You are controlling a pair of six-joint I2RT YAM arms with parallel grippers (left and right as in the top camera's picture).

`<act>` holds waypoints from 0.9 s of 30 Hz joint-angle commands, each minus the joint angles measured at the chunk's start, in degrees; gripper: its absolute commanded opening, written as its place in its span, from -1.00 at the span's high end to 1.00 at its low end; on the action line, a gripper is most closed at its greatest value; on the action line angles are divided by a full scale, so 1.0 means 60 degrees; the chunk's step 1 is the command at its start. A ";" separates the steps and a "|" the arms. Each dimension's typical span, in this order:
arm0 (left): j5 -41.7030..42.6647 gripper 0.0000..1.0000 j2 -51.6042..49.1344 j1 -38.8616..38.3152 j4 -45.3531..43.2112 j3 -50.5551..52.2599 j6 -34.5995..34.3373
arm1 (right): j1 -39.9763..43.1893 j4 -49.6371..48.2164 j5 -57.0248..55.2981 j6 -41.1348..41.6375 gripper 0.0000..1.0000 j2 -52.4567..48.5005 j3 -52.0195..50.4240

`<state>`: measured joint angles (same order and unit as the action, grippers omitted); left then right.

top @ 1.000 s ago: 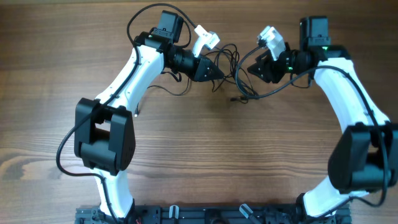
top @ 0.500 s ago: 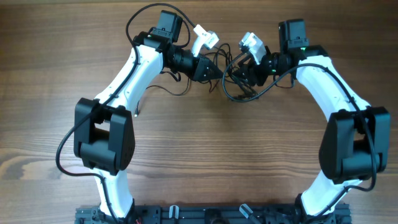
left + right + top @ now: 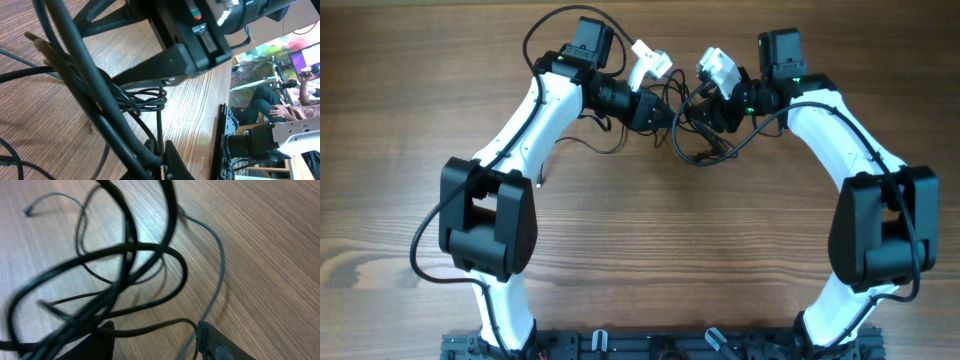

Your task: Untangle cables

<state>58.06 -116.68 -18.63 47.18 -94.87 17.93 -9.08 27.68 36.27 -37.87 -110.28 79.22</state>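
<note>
The cables [image 3: 698, 140] lie knotted on the surface [image 3: 640, 230], probably light, limp and slippery. The left claw [image 3: 670, 113] pinches a strand; the right claw [image 3: 155, 337] stands spread around loops. Best gripped near a plug.

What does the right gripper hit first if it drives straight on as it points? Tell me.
The cables: their black loops lie right ahead of the right gripper. Beyond them, from overhead, sits the left gripper, though height there is hard to judge.
</note>
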 commanded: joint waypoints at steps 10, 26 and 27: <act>0.0288 0.92 -0.0047 0.0026 0.0040 0.0011 0.0157 | -0.0066 -0.0270 0.1668 -0.0142 -0.07 -0.0688 0.0095; -0.0131 0.88 -0.0047 0.0153 -0.0004 0.0011 -0.0168 | 0.0634 -0.2186 0.3246 0.3024 0.91 -0.0495 0.0098; -0.0310 0.88 -0.0047 0.0182 -0.0033 0.0011 -0.0317 | 0.0794 -0.2087 0.3639 0.3224 0.92 -0.0270 0.0098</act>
<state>58.08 -116.68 -18.57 47.35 -94.87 17.69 -7.60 14.35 49.87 -27.07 -116.99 79.22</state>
